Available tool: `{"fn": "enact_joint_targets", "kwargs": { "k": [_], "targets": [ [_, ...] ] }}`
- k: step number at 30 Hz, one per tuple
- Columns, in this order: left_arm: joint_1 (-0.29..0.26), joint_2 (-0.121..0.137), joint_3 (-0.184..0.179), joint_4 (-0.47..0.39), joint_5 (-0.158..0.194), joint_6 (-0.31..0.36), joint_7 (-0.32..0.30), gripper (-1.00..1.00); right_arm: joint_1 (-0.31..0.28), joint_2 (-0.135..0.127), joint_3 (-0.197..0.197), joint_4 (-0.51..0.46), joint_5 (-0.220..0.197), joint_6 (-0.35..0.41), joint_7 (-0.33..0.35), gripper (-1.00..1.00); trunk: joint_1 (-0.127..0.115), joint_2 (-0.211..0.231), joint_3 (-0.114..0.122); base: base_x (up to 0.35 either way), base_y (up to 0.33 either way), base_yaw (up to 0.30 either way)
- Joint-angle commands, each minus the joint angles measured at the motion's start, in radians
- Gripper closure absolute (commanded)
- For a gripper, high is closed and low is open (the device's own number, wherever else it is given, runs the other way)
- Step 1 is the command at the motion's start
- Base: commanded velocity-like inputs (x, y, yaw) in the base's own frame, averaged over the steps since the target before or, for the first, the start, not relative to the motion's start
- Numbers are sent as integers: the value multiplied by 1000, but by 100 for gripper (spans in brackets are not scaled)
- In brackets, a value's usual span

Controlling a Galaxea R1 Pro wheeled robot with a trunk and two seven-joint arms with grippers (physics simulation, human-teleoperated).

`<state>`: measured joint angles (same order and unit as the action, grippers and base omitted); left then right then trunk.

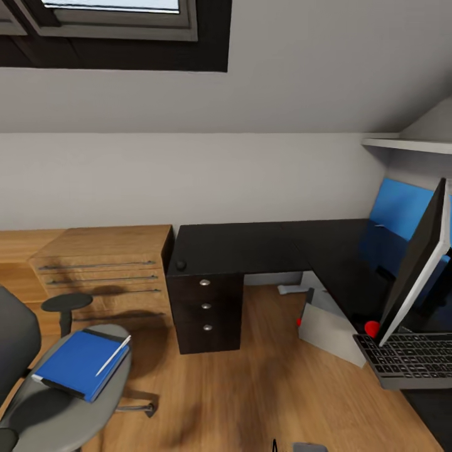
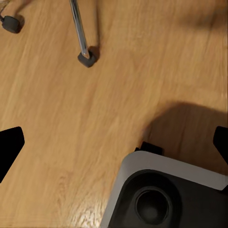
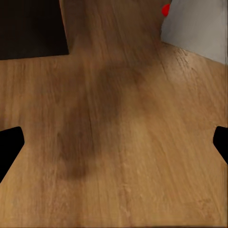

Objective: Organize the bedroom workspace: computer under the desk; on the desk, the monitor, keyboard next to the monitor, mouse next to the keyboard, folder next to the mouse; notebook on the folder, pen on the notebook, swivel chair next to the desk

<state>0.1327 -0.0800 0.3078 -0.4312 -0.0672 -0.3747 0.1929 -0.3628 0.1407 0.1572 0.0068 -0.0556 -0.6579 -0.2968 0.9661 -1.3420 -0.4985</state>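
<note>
The grey swivel chair (image 1: 44,402) stands at the lower left in the head view. On its seat lies a blue flat cover (image 1: 78,364) with a dark edge; I cannot tell folder from notebook. A white pen (image 1: 113,356) rests on top of it. The black L-shaped desk (image 1: 251,248) fills the middle. The monitor (image 1: 414,263) stands edge-on at the right, with the keyboard (image 1: 411,358) in front of it. A grey computer case (image 1: 329,333) sits under the desk. My left gripper (image 2: 114,147) and right gripper (image 3: 114,147) are open over bare wooden floor.
A red rounded object (image 1: 372,328) lies by the keyboard, and a small black round one (image 1: 181,265) sits on the desk's left corner. A wooden dresser (image 1: 107,263) stands left of the desk. Chair legs with castors (image 2: 86,59) and my base (image 2: 161,194) are near the left gripper.
</note>
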Motion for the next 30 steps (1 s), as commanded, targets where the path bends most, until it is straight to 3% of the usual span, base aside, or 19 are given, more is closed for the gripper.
{"fn": "enact_joint_targets", "kwargs": {
  "k": [1, 16, 30],
  "targets": [
    [0, -2, 4, -1, -8, -1, 2, -100, -1, 0, 8, 1, -6, -2, -5, -100, 0, -1, 0, 0, 0, -272],
    [-1, -33, -1, 37, -8, 12, 5, -100, -1, 0, 8, 1, -6, -3, -5, -100, 0, -1, 7, 0, 0, -276],
    [-14, -29, -1, 22, -9, -19, 4, -100, -1, -2, 8, 1, -6, -3, -5, -100, 0, -1, 14, 0, 0, -277]
  ]
}}
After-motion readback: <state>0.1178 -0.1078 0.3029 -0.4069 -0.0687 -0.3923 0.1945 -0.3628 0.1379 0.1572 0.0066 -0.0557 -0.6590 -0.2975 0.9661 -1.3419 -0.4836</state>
